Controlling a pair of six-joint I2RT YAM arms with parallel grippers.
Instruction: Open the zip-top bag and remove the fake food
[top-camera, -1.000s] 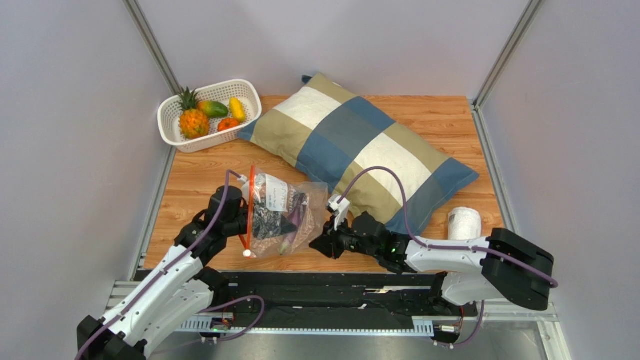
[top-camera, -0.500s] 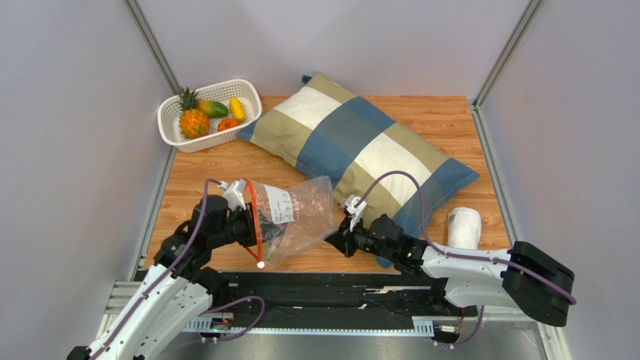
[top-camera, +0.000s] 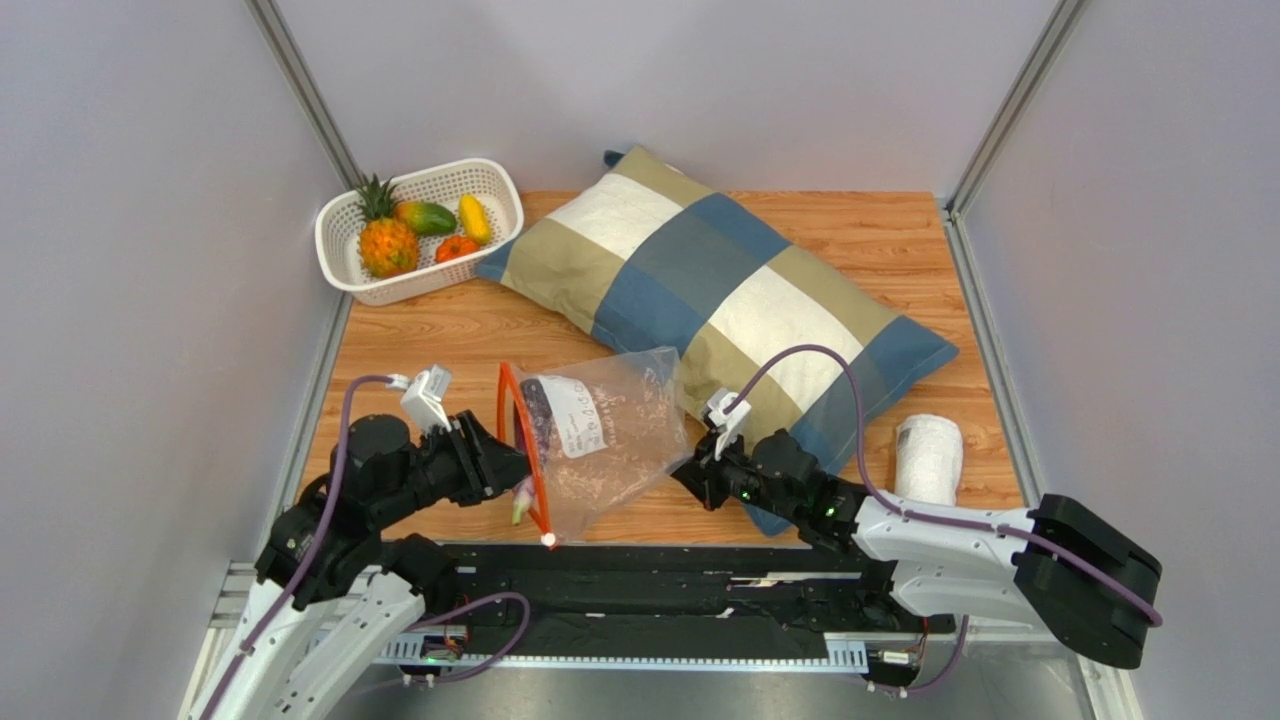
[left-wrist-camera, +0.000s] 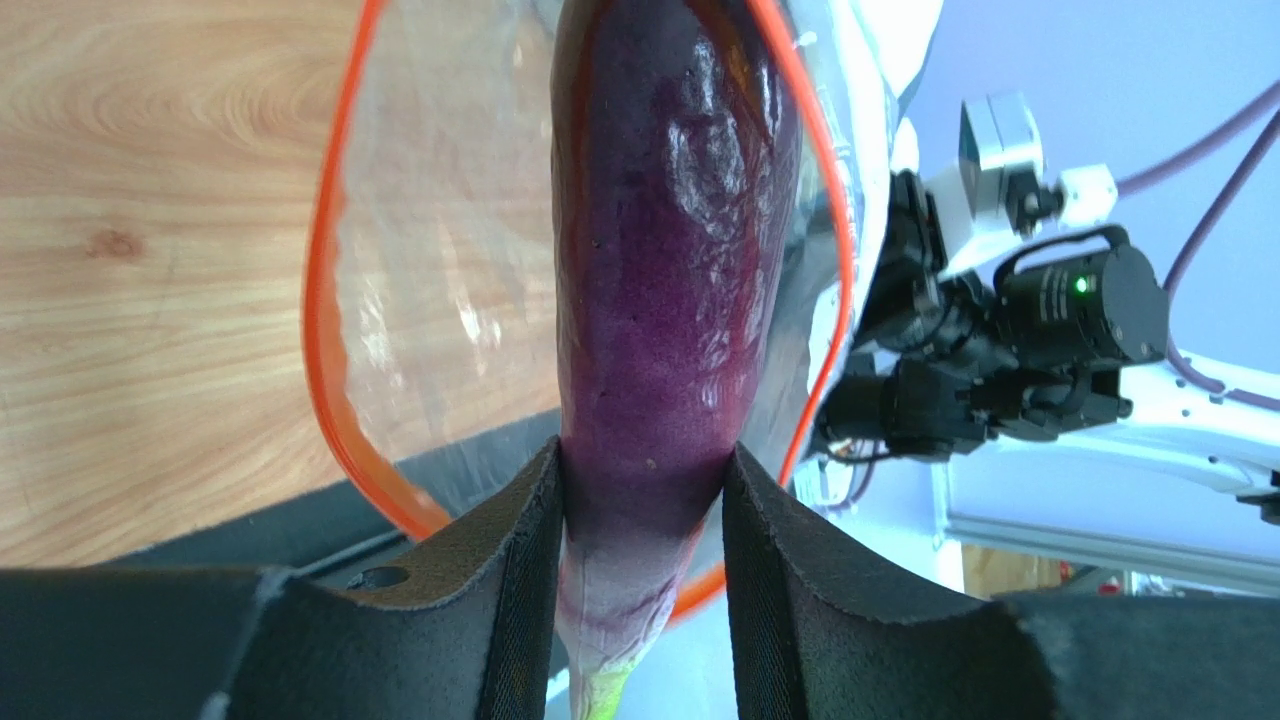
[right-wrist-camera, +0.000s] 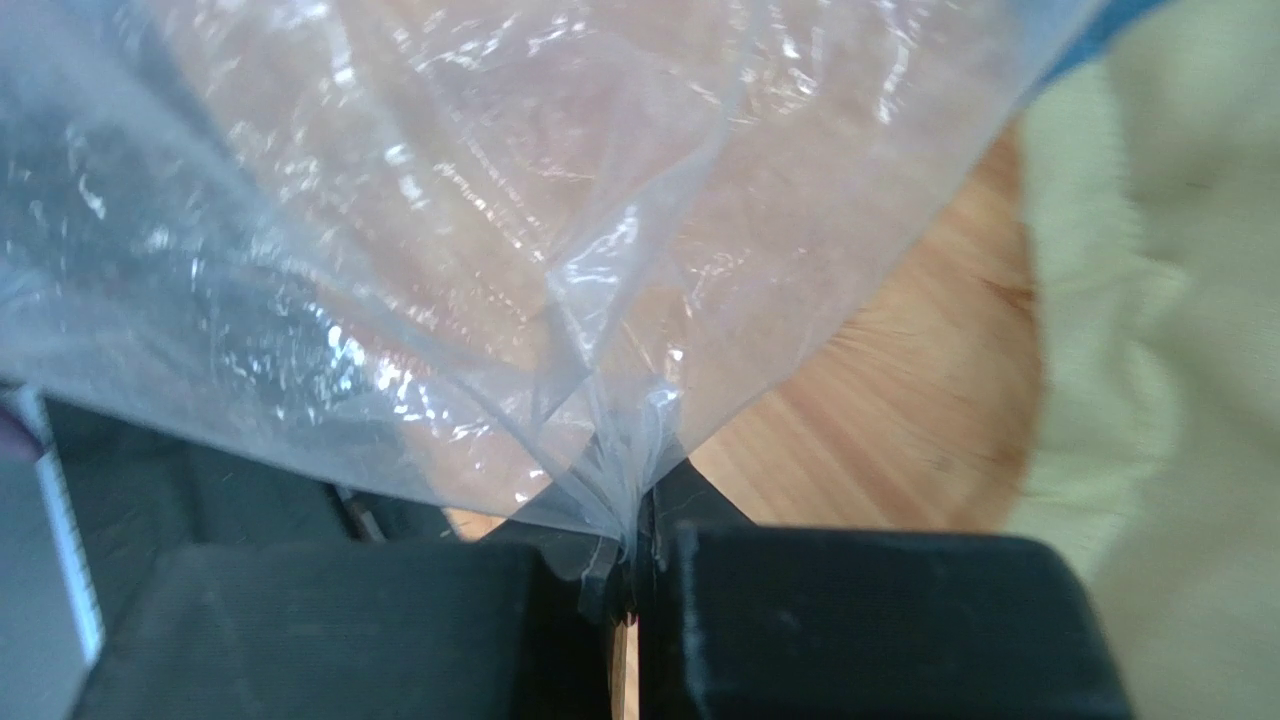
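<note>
The clear zip-top bag (top-camera: 609, 428) is held up above the table's front, its orange-red zip strip (top-camera: 519, 435) open in a loop with the white slider (top-camera: 550, 537) at the near end. My left gripper (left-wrist-camera: 643, 555) is shut on the purple eggplant (left-wrist-camera: 661, 285), which sticks out through the bag's open mouth (left-wrist-camera: 323, 300). In the top view the left gripper (top-camera: 504, 468) is just left of the mouth. My right gripper (top-camera: 696, 477) is shut on the bag's far corner, pinching bunched plastic (right-wrist-camera: 624, 495). The other fake food, the pineapple (top-camera: 385, 240), mango, yellow piece and orange-red one, lies in the white basket (top-camera: 489, 183).
A large striped pillow (top-camera: 721, 293) lies across the middle and right of the table, close behind the right gripper. A white roll (top-camera: 927, 447) stands at the right front. Bare wood shows between the basket and the bag.
My left gripper has pulled back to the left, drawing the eggplant out through the bag's mouth. My right gripper has moved right with the bag's corner, stretching the bag flatter.
</note>
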